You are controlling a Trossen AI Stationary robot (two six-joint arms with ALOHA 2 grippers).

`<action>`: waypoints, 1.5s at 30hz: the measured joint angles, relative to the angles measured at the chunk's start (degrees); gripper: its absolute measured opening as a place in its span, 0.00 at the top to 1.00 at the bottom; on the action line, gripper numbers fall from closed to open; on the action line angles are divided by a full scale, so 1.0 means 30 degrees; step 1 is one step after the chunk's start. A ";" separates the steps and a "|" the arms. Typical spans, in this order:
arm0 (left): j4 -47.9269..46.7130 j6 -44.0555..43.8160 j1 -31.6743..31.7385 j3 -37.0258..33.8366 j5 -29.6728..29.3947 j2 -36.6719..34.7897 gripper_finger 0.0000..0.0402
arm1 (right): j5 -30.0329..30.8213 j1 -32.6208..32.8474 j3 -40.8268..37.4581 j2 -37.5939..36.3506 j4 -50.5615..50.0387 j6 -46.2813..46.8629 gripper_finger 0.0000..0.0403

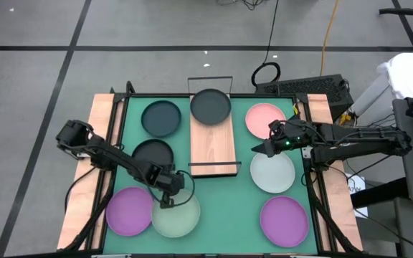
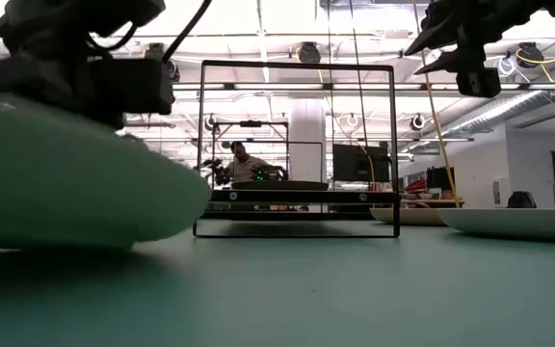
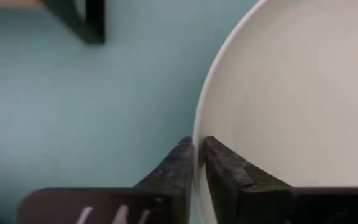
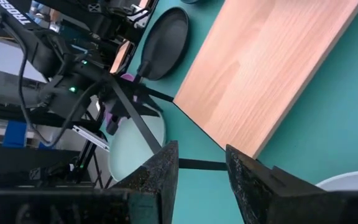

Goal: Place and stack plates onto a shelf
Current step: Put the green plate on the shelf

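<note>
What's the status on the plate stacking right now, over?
Left gripper shut on pale mint plate rim, near edge of table. Right gripper open, empty, beside the shelf. One dark grey plate on shelf. Path unobstructed.

Green-topped table [image 1: 221, 208] carries the wooden shelf [image 1: 213, 147] at centre, one dark grey plate [image 1: 211, 105] sitting on its far end. Around it: two more grey plates, a pink plate [image 1: 262, 118], two whitish, two purple.

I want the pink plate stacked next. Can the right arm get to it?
Probably yes. The right gripper hangs open just beside the pink plate, holding nothing, and nothing lies on the plate or between them.
</note>
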 joint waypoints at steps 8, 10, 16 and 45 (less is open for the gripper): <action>-0.0651 -0.0510 -0.0012 -0.0044 0.0029 -0.1898 0.98 | 0.0540 -0.0007 0.0000 0.0007 -0.0189 0.0012 0.71; -0.1007 -0.0518 -0.0030 -0.0049 0.0017 -0.2419 0.98 | 0.0652 -0.0022 0.0000 0.0007 -0.0195 0.0029 0.71; -0.1461 -0.0575 -0.0026 -0.0066 0.0122 -0.4753 0.98 | 0.0678 -0.0412 0.0000 0.0015 -0.0211 0.0066 0.71; -0.0214 -0.2184 0.5974 0.3580 -0.1666 -1.0895 0.98 | 0.2215 -0.0627 0.0007 0.0007 -0.0721 0.1523 0.71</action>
